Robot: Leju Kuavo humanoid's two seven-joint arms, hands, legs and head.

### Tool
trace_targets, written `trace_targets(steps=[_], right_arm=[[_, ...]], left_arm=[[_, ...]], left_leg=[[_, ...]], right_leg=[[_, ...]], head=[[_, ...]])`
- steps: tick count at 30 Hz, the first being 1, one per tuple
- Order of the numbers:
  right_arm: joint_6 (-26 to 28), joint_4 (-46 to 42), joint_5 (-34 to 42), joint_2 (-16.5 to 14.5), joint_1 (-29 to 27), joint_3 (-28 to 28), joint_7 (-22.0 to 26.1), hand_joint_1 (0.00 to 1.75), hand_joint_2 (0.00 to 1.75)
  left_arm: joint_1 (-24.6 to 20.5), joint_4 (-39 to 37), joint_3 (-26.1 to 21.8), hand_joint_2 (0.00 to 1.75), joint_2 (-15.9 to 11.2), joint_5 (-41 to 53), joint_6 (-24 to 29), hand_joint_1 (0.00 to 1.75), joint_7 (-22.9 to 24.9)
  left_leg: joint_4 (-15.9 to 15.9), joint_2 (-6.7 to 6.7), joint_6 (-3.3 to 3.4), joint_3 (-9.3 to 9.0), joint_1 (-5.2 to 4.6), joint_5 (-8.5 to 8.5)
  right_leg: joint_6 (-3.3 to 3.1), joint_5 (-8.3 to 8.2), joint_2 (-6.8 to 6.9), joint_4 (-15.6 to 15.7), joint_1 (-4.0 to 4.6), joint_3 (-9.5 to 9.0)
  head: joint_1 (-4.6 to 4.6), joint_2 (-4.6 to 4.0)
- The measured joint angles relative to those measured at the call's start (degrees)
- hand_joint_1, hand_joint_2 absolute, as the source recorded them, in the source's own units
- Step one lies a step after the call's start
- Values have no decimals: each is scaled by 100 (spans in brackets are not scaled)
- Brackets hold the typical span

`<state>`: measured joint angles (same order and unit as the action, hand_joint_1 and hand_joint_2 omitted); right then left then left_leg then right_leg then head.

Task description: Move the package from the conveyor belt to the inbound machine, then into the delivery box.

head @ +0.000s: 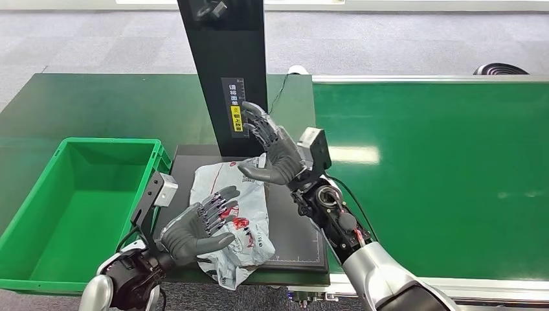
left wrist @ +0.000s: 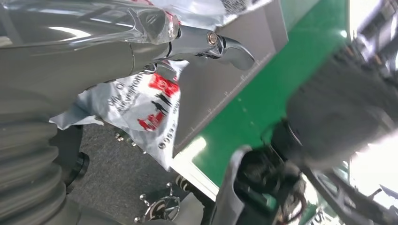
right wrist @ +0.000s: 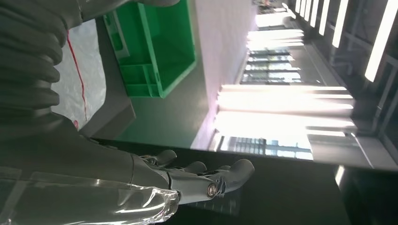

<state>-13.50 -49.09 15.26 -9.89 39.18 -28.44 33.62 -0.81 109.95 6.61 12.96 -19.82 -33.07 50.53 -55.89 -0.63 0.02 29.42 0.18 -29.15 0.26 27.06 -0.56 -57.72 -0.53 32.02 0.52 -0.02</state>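
Left hand (head: 194, 232): fingers spread, hovering above the near part of the package (head: 241, 214), not gripping it. Right hand (head: 270, 146): fingers apart, raised over the package's far edge, holding nothing. Conveyor belt (head: 440, 168): broad green surface, robot's right. Delivery box (head: 39, 214): green bin, robot's left, just beside the platform. Inbound machine: dark flat platform (head: 294, 227) bearing the package, black upright column (head: 226, 65) behind, close beside the right hand. Package: crumpled white bag, red print, near corner overhanging the platform edge. Left wrist view adds the floor beneath that overhang.
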Motion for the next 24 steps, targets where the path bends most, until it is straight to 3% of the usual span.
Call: trace_targets(steps=[3,6,12,18,21,24], right_arm=[[37,-566,267,136,-391,306,-61,0,175],[138,-1162,553,273,-850,662,-92,0,175],[628,-2266,663,456,-1817,1382,-62,0,175],[832,-2943,669,510,-2548,1915,-108,0,175],[762,-3081,829,511,-2759,2075,-191,0,175],[701,-3149,893,502,-2865,2188,-253,0,175]], left_arm=[[136,130,-27,175,-11,135,121,0,0],[264,306,-85,175,-6,600,566,0,0],[381,544,-103,175,-14,2151,2336,0,0],[267,249,281,175,-160,3438,4045,0,0],[85,-84,554,175,-229,4007,4627,0,0],[-136,-457,905,175,-273,4484,4882,0,0]], left_leg=[[0,-1,0,1,0,-2],[1,-1,0,1,0,-5],[1,-1,0,1,0,-5],[1,1,0,1,0,-5],[0,1,0,0,0,-5],[0,2,0,-1,0,-5]], right_leg=[[0,1,0,1,0,1],[0,2,0,2,0,2],[0,2,0,3,0,4],[0,2,-1,3,0,5],[0,1,0,3,0,4],[0,1,-1,4,0,2]], head=[[0,-1],[0,-1],[1,-1],[0,-1],[0,-1],[-1,-1]])
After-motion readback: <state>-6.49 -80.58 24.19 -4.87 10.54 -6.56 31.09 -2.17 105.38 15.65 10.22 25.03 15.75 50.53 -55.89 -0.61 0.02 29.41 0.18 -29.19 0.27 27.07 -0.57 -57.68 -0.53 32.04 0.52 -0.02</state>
